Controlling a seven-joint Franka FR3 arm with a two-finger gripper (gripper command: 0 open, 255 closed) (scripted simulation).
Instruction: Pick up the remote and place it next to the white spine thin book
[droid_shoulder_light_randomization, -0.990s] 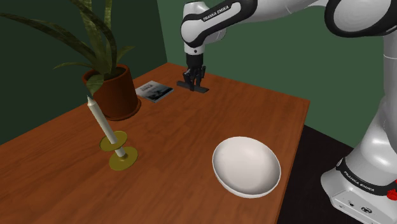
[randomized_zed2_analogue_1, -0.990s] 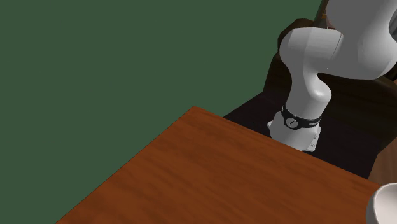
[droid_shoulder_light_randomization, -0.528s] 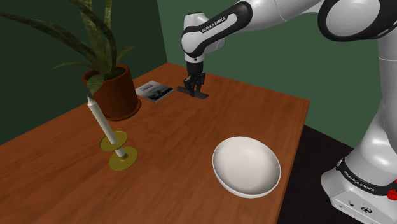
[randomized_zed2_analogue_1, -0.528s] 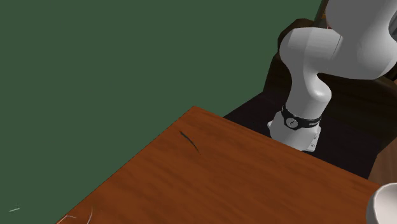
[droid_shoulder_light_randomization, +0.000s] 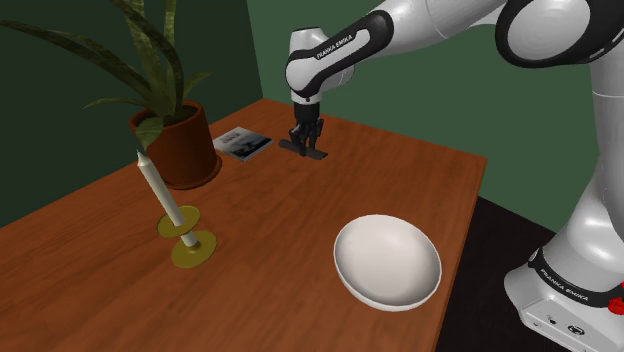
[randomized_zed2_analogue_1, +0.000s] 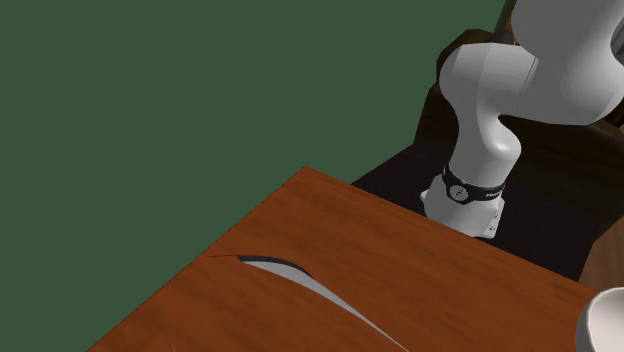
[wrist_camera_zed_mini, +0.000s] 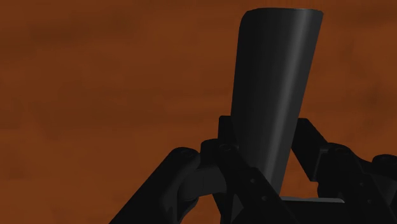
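My black gripper (droid_shoulder_light_randomization: 306, 141) is shut on a slim black remote (droid_shoulder_light_randomization: 305, 152) and holds it low over the far part of the brown wooden table (droid_shoulder_light_randomization: 400, 180). Whether the remote touches the wood I cannot tell. A thin book (droid_shoulder_light_randomization: 243, 143) with a white spine lies flat a short way toward the shoulder view's left of the remote, beside the plant pot. In the wrist view the remote (wrist_camera_zed_mini: 273, 89) sticks out from between the black fingers (wrist_camera_zed_mini: 184, 181) over bare wood (wrist_camera_zed_mini: 95, 76).
A potted plant (droid_shoulder_light_randomization: 180, 140) stands at the back left of the shoulder view. A white candle in a brass holder (droid_shoulder_light_randomization: 185, 240) stands nearer, and a large white bowl (droid_shoulder_light_randomization: 388, 262) sits toward the stand. A grey curved sliver (randomized_zed2_analogue_1: 300, 280) crosses the table corner.
The gripper has come down a little toward the table with the remote, near the book. In the second exterior view a grey curved sliver has appeared on the table.
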